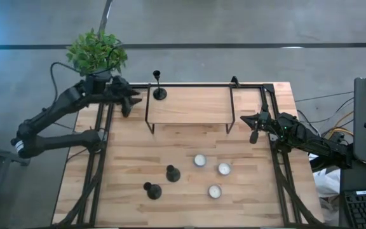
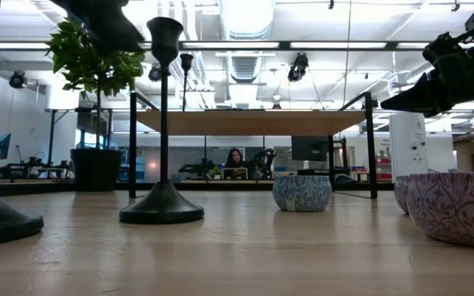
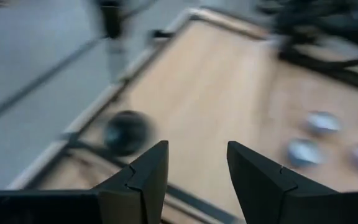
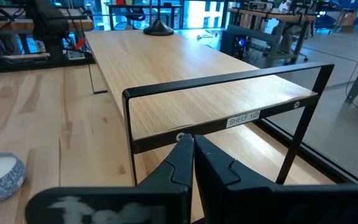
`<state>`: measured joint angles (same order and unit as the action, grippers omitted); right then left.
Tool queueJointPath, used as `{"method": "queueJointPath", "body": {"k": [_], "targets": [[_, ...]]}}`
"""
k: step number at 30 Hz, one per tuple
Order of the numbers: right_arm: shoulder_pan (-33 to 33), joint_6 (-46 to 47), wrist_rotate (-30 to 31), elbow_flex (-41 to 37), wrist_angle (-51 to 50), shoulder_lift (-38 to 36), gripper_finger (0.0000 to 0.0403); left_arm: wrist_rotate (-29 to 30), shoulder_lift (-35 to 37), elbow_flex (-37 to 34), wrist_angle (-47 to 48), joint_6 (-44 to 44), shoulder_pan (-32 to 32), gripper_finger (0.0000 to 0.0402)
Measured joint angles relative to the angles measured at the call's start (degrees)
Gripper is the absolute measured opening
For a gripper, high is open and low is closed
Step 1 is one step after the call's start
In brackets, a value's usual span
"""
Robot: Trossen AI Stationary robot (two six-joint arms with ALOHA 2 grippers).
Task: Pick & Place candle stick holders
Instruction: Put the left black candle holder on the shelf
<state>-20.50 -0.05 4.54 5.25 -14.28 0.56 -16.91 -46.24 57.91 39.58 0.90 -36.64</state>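
Note:
One black candle stick holder (image 1: 159, 92) stands on its round base at the left end of the raised wooden shelf (image 1: 189, 105). Two more (image 1: 172, 173) (image 1: 152, 189) stand on the table below it, near the front. Three patterned candle cups (image 1: 199, 160) (image 1: 223, 168) (image 1: 215, 191) sit to their right. My left gripper (image 1: 132, 98) hovers open and empty just left of the shelf; its wrist view shows the holder's base (image 3: 126, 132) ahead of the fingers. My right gripper (image 1: 254, 130) waits shut at the shelf's right end.
A potted plant (image 1: 97, 54) stands on the table's far left corner, behind my left arm. The shelf's black frame legs (image 4: 129, 134) and the table's black rails (image 1: 103, 159) border the work area. Bare wood lies under and in front of the shelf.

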Motion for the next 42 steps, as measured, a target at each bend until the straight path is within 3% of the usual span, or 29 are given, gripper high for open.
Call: {"method": "queueJointPath", "body": {"k": [6,8,16,21,25,28,38,42], "targets": [[0.01,0.0,0.0,-0.02,0.0,0.0,0.0008,-26.53,5.49,0.0,3.93,-0.11,0.11,0.017],[0.01,0.0,0.0,-0.01,0.0,0.0,0.0008,-32.73,7.16,0.0,5.09,-0.54,0.41,0.017],[-0.01,0.0,0.0,-0.01,0.0,0.0,0.0008,-34.03,14.52,-2.21,8.53,-6.64,5.3,0.017],[-0.01,0.0,0.0,0.0,0.0,0.0,0.0008,-33.08,19.59,-8.51,0.85,-16.9,11.35,0.017],[0.0,0.0,0.0,0.01,0.0,0.0,0.0008,-26.08,21.65,-13.92,-19.6,-28.56,19.63,0.0168],[-0.02,0.0,0.0,-0.01,0.0,0.0,0.0008,-18.12,21.59,-16.1,-31.87,-31.04,27.95,0.0168],[0.01,0.01,0.0,0.0,0.01,-0.02,0.0008,11.89,14.02,-17.07,-29.42,-20.04,60.33,0.0168],[0.01,0.0,0.0,-0.01,0.02,-0.02,0.0008,24.68,10.03,-17.05,-28.29,-16.58,69.08,0.0167]]}}
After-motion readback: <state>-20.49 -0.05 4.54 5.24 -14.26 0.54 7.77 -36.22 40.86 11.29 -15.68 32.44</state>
